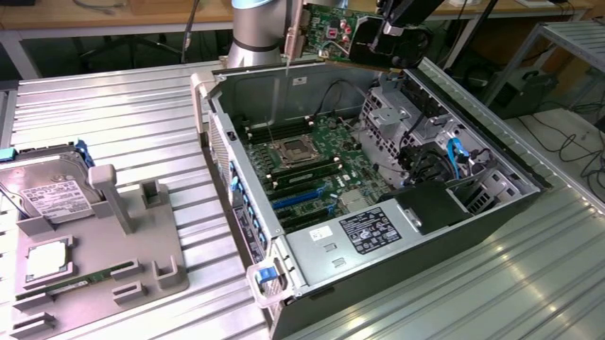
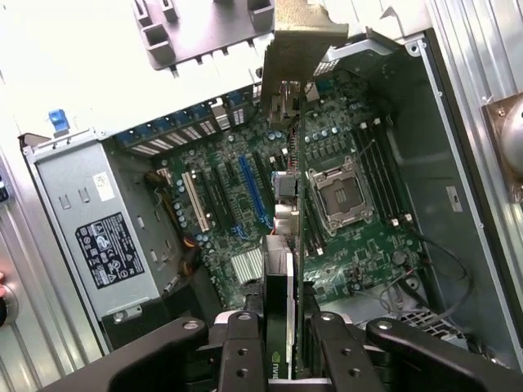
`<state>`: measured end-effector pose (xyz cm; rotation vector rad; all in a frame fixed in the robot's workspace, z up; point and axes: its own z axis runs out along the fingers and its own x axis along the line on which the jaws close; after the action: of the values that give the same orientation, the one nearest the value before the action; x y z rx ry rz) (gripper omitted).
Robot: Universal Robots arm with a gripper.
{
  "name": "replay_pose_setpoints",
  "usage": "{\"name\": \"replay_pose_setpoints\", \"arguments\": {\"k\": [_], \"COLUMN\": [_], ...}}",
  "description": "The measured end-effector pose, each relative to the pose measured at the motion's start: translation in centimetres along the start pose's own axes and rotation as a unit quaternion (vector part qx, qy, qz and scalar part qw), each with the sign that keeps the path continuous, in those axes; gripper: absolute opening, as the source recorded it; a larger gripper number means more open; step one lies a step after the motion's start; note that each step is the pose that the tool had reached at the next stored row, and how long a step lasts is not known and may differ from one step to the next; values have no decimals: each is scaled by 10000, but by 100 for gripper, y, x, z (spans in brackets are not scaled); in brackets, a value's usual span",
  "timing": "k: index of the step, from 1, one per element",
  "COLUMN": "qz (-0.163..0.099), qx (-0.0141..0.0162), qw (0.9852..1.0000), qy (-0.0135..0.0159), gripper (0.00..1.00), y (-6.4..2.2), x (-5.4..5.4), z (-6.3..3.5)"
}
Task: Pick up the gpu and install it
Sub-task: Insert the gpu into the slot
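The gpu is a green circuit card with a pale silver bracket along one end. It hangs in the air above the far edge of the open computer case. My gripper is shut on the end of the card away from the bracket. In the wrist view the gpu is seen edge-on between my two black fingers, with its bracket at the far end. It hovers over the motherboard, roughly above the blue expansion slot and the ones beside it.
Inside the case are the processor socket, the power supply and drive cages. At the exterior view's left, a grey fixture holds a silver hard drive and a slim green memory stick. Everything rests on a ribbed metal table.
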<state>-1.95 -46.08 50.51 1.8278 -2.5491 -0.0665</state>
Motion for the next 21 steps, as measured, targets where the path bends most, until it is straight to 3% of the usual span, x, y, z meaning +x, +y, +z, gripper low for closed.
{"name": "replay_pose_setpoints", "arguments": {"k": [4, 10, 16, 21], "qz": [-225, -596, -945, -1265], "qx": [-5, -13, -20, -27], "qw": [9997, 9982, 9955, 9920], "qy": [9, 22, 35, 47], "gripper": [27, 27, 27, 27], "y": [0, 0, 0, 0], "x": [0, 0, 0, 0], "z": [0, 0, 0, 1]}}
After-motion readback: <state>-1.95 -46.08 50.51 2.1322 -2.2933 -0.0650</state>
